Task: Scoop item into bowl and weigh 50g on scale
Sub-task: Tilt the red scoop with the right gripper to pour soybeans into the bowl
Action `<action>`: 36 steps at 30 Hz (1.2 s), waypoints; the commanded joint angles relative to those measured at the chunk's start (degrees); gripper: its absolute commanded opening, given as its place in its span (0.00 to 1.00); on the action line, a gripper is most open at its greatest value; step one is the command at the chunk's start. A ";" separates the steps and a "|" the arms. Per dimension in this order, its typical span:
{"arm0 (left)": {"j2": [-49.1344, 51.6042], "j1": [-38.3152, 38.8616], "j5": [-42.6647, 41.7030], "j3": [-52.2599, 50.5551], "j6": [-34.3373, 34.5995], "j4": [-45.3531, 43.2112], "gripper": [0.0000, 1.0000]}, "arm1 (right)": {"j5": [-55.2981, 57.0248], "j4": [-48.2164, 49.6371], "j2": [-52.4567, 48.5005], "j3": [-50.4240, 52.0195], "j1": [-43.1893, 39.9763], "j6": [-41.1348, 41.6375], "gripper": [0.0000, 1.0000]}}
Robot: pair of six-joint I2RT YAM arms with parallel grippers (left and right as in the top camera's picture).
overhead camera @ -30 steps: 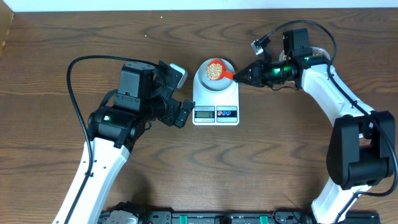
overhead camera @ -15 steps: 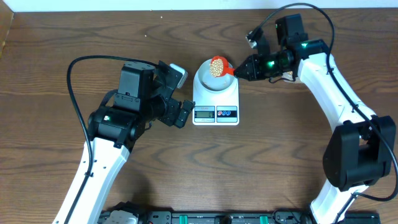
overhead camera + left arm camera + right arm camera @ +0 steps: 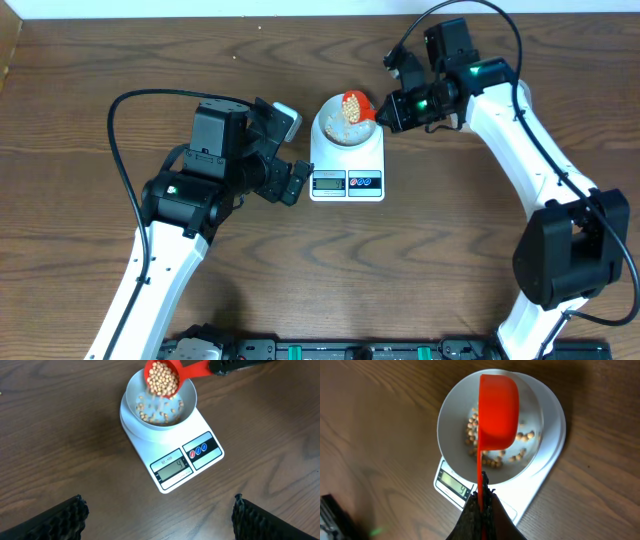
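The right claw [image 3: 481,497] is clenching the handle of the scoop [image 3: 498,410], tipping beans [image 3: 162,377] into the bowl [image 3: 132,396] sitting on the scale [image 3: 204,420]. Trickling slowly while watching the display [image 3: 171,467] is looking wise; the left claw [image 3: 160,520] is hanging released over the worktop [image 3: 60,435].

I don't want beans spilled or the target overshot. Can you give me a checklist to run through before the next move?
1. Bowl seated on the scale: ok.
2. Red scoop tilted with its mouth over the bowl's inside: ok.
3. Right gripper jaws shut on the scoop's handle: ok.
4. Beans collecting inside the bowl: ok.
5. Display at target: not ok. It shows one digit, apparently a 9, far short of 50.
6. Left gripper open and off to the side of the scale, not touching it: ok.
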State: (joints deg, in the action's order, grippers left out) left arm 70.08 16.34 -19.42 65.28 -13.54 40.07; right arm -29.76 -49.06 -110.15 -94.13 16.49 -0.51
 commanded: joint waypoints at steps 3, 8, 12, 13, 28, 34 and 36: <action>0.02 0.13 -0.70 -0.17 -0.13 -0.02 0.94 | 2.01 -0.09 0.44 -1.88 1.46 -3.02 0.01; 0.02 0.13 -0.70 -0.17 -0.13 -0.02 0.94 | 3.96 -0.76 0.55 -2.64 2.38 -3.56 0.01; 0.02 0.13 -0.70 -0.17 -0.13 0.00 0.94 | 4.17 -1.25 1.20 -3.50 2.43 -4.44 0.01; 0.02 0.13 -0.68 -0.17 -0.13 -0.02 0.94 | 4.20 -1.29 1.42 -3.61 2.43 -4.52 0.01; 0.02 0.13 -0.70 -0.17 -0.13 0.00 0.94 | 4.35 -1.60 2.51 -3.61 2.47 -5.79 0.01; 0.02 0.13 -0.70 -0.17 -0.13 0.00 0.94 | 4.35 -2.16 2.58 -3.61 2.78 -8.24 0.01; 0.02 0.13 -0.70 -0.17 -0.13 0.00 0.94 | 4.37 -2.45 2.58 -3.61 3.17 -10.38 0.01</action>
State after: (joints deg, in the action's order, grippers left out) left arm 70.08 16.34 -19.44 65.28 -13.54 40.05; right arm -25.39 -51.24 -109.49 -96.42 18.52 -6.72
